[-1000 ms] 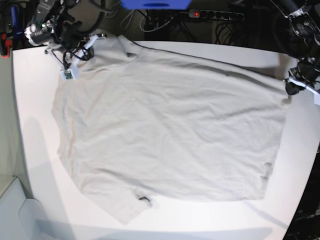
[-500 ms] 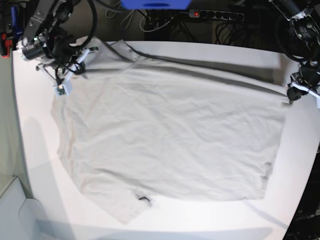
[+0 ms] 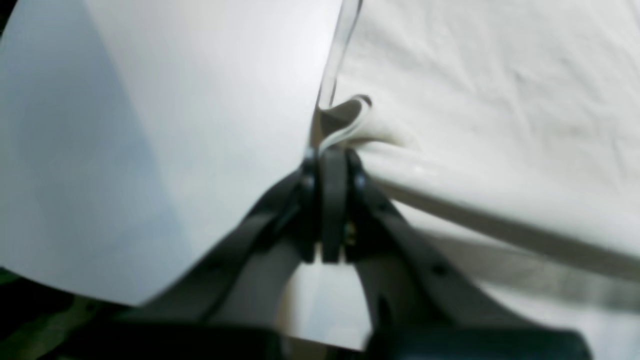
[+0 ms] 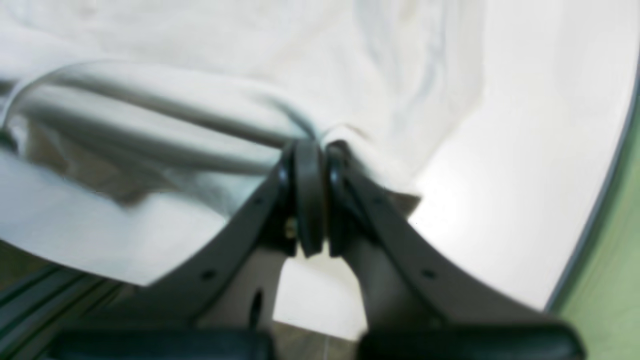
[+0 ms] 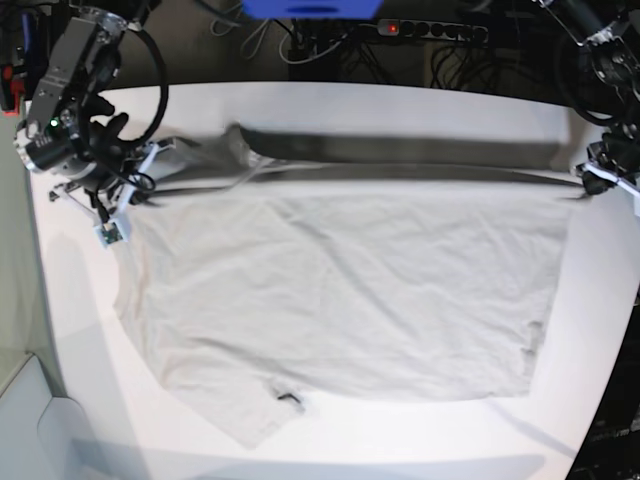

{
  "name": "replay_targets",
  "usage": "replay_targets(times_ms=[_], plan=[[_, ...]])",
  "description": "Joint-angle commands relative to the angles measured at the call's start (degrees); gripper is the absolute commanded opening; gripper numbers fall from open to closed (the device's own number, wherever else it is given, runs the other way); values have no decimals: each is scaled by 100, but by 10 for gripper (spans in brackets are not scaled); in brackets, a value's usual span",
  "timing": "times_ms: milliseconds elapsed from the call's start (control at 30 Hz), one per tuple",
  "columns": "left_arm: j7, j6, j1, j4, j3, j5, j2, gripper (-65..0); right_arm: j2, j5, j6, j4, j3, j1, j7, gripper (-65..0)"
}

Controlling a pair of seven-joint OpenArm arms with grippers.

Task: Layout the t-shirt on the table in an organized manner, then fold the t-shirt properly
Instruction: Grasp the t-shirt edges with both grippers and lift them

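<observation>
A: Where is the t-shirt [image 5: 340, 290] lying now?

B: It is lying spread over the middle of the counter [image 5: 330, 440]. The far edge of the t-shirt is being held up in the air, and the near part is resting flat.

A: And the two end effectors?

B: The left end effector [image 3: 327, 150] is clamped on one far corner of the t-shirt, with both jaws pressed together on a fold of cloth. The right end effector [image 4: 312, 145] is clamped on the other far corner in the same way. In the base view, the left end effector [image 5: 590, 183] is at the right side of the t-shirt and the right end effector [image 5: 150, 158] is at its left side.

A: How will the cloth be handling?

B: I think it is light, soft and limp. It is hanging between the two grips and making a shadow behind the t-shirt. It is wrinkling easily, so the corners or the hem seem the best places for holding it.

A: Is something standing in the way?

B: On the counter around the t-shirt, I am seeing nothing. Beyond the far edge of the counter there are dark cables [image 5: 330, 50] and a power strip [image 5: 430, 30], well apart from the t-shirt.
</observation>
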Motion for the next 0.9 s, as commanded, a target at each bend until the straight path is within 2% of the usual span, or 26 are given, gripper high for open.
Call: replay_targets(times_ms=[0,100,500,733,867], plan=[[-142,-16,-63,86,-21,-45,-128,-646,57,-126,-27,83,-15,81,63,-650],[-115,-25,-204,86,-21,-54,-119,-646,31,-328,-27,75,-191,107,63,-650],[-106,-16,-749,86,-12,-28,-111,-646,40,-345,-27,-5,-604,520,89,-650],[-159,2,-1030,77,533,-28,-111,-646,40,-345,-27,-268,-604,652,467,-650],[-159,11,-1197,42,594,-28,-111,-646,49,-345,-27,-673,-604,723,643,-650]])
